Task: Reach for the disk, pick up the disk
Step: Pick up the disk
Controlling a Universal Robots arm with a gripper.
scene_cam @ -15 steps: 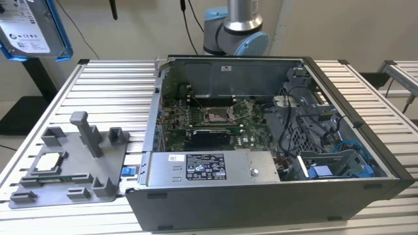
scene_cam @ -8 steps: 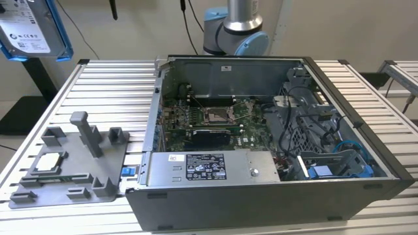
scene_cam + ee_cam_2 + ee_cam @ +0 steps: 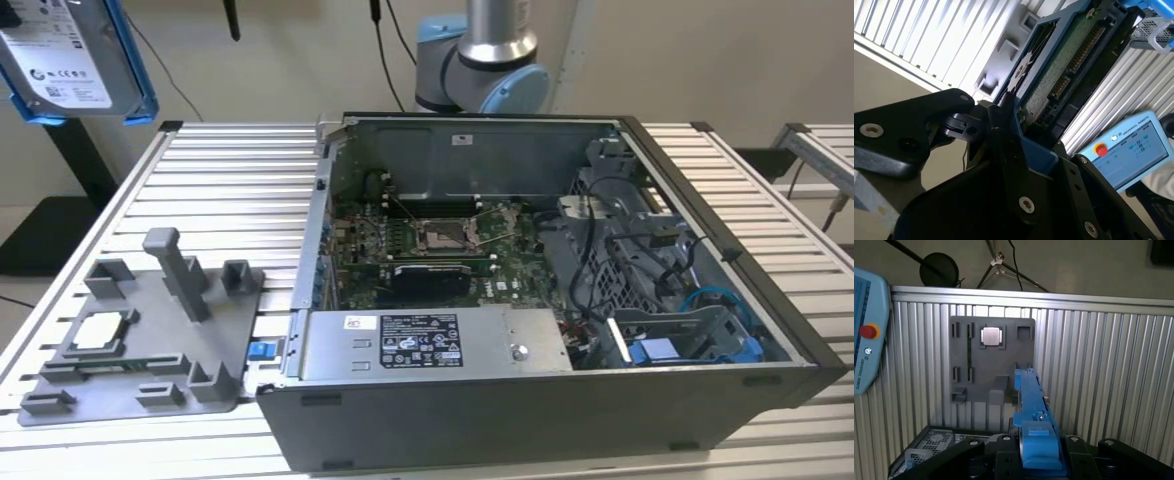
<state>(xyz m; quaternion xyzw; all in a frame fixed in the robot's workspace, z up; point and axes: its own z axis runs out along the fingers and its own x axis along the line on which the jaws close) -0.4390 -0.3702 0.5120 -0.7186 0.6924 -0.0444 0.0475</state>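
The disk (image 3: 67, 55) hangs high above the table at the exterior view's far left, its white label facing the camera and its blue bracket round the edges. In the second wrist view the disk (image 3: 1064, 65) shows its green circuit board and connector, and my gripper (image 3: 1031, 145) is shut on its near end. In the first wrist view the disk (image 3: 1030, 395) is seen edge-on as a blue strip, clamped between the black fingers (image 3: 1074, 447) of my gripper (image 3: 1036, 440). It hangs well above the grey fixture plate.
An open computer case (image 3: 747, 330) fills the middle of the slatted table (image 3: 227, 190), with a blue bay part (image 3: 667, 350) inside. A grey fixture plate (image 3: 147, 390) with pegs and a small square chip (image 3: 94, 335) lies at the exterior view's left. A teach pendant (image 3: 866, 340) hangs nearby.
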